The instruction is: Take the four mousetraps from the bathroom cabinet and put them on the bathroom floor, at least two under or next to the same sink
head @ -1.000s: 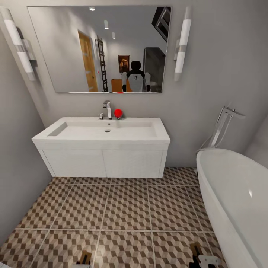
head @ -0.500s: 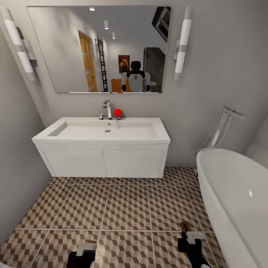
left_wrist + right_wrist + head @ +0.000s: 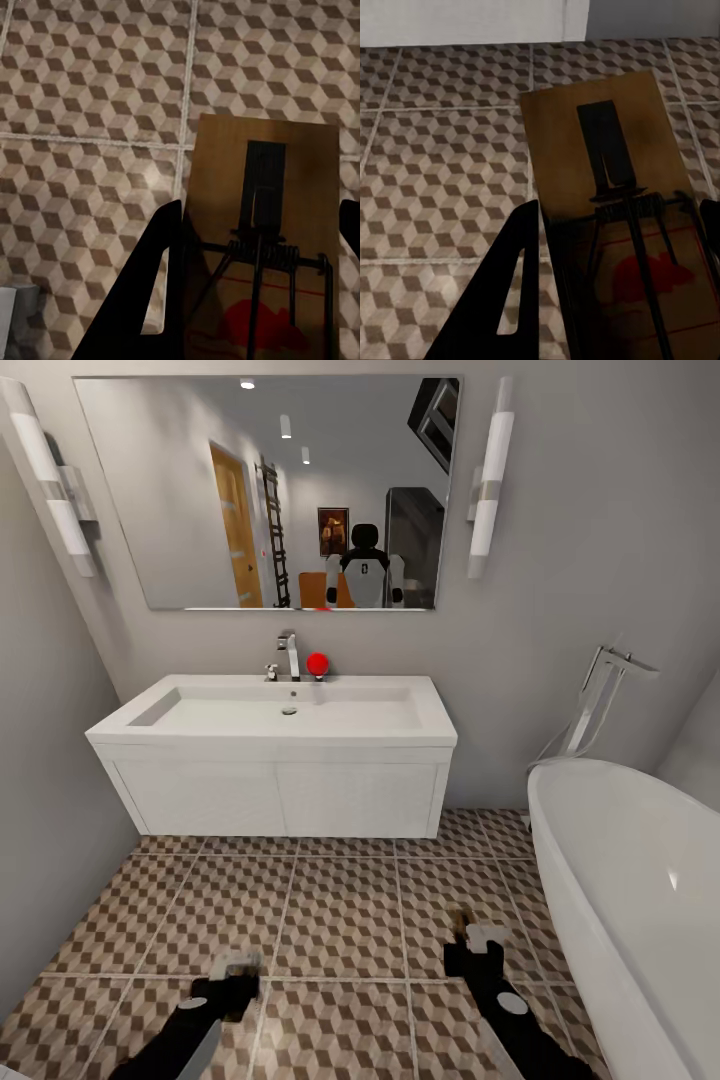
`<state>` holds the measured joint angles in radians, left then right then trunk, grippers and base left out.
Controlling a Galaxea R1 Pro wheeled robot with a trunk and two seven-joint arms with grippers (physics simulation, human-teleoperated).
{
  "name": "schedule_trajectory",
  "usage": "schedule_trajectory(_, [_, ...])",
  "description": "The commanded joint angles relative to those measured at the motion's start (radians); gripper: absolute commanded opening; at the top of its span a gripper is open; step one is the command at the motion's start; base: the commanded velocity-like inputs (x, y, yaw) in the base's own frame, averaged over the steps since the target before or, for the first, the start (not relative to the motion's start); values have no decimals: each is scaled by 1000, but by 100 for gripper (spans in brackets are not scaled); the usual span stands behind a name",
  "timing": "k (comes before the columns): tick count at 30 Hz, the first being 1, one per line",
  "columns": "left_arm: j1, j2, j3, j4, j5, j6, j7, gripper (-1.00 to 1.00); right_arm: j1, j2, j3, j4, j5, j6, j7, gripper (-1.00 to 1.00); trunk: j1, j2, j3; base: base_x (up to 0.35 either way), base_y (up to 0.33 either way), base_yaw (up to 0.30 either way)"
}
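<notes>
Each mousetrap is a flat tan-wood board carrying a dark metal bar, coiled spring and red mark. One mousetrap (image 3: 262, 247) sits clamped between the left gripper's (image 3: 235, 972) fingers; a second mousetrap (image 3: 611, 217) is likewise clamped in the right gripper (image 3: 478, 945). Both hang above the cube-patterned bathroom floor (image 3: 340, 910), in front of the white sink (image 3: 275, 735).
</notes>
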<state>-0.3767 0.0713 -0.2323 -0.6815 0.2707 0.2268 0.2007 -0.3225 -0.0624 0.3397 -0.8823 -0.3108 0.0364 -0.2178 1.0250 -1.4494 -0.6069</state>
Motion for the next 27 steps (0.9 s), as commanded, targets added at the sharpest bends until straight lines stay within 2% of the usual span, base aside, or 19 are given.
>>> schedule_trajectory(1, [-1, 5, -7, -12, 8, 14, 12, -100, -15, 2, 5, -7, -8, 14, -8, -100, 0, -1, -1, 0, 0, 0])
schedule_trajectory(8, [-2, 35, -6, -2, 7, 20, 11, -100, -51, 13, 4, -10, -5, 116, -8, -100, 0, -1, -1, 0, 0, 0])
schedule_trajectory(12, [-2, 38, -7, -9, 7, 11, 10, -100, -53, 12, 5, -12, 3, 129, -6, -100, 0, -1, -1, 0, 0, 0])
schedule_trajectory(19, [-2, 38, -10, -46, 6, 8, 9, -100, -53, 10, 5, -19, 73, 132, -6, -100, 0, -1, -1, 0, 0, 0])
schedule_trajectory(27, [-2, 36, -16, -109, 6, 11, 11, -100, -53, 6, -1, -21, 81, 131, -6, -100, 0, -1, -1, 0, 0, 0])
